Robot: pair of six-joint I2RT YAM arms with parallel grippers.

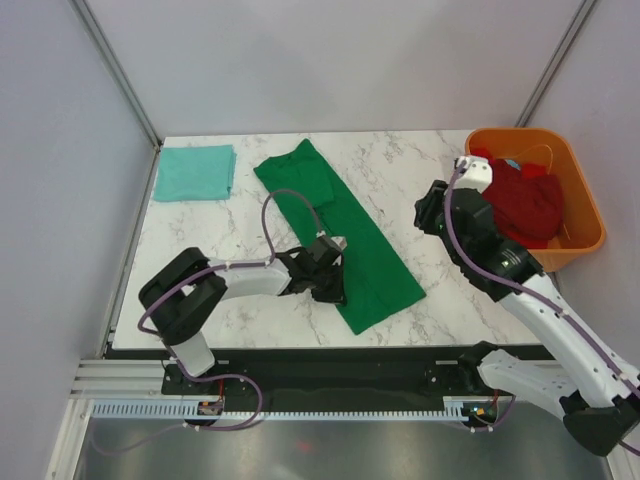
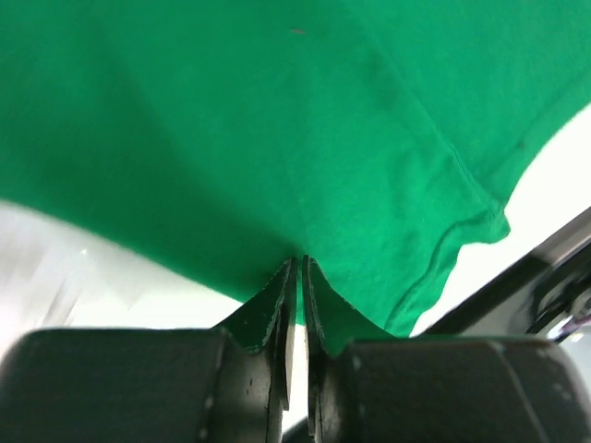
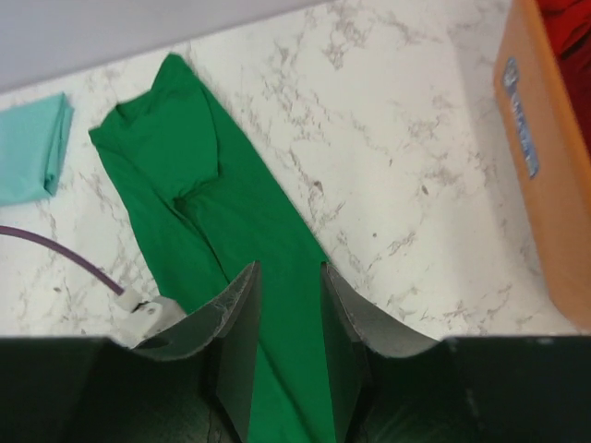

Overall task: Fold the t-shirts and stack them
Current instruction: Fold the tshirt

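Nearest, the left end effector (image 2: 300, 263) had its flat black fingers shut and empty over the hemmed edge of the one dark green t-shirt (image 1: 340, 230). The soft cotton was folded into a long strip lying diagonally on the white marbled desk (image 1: 420, 170). The right end effector (image 3: 288, 268) hovered above the desk, fingers apart, empty. Farther back lay one pale teal t-shirt (image 1: 195, 172), folded square, and one orange plastic tub (image 1: 585, 215) heaped with crumpled dark red t-shirts (image 1: 525, 205), too tangled to count.

The left arm (image 1: 245, 283) and right arm (image 1: 555, 315) are white tubes with black joints and bases. A thin purple cable (image 1: 265, 218) runs along each. The right gripper (image 3: 288, 268) has dark wedge-shaped fingers (image 3: 235, 314).
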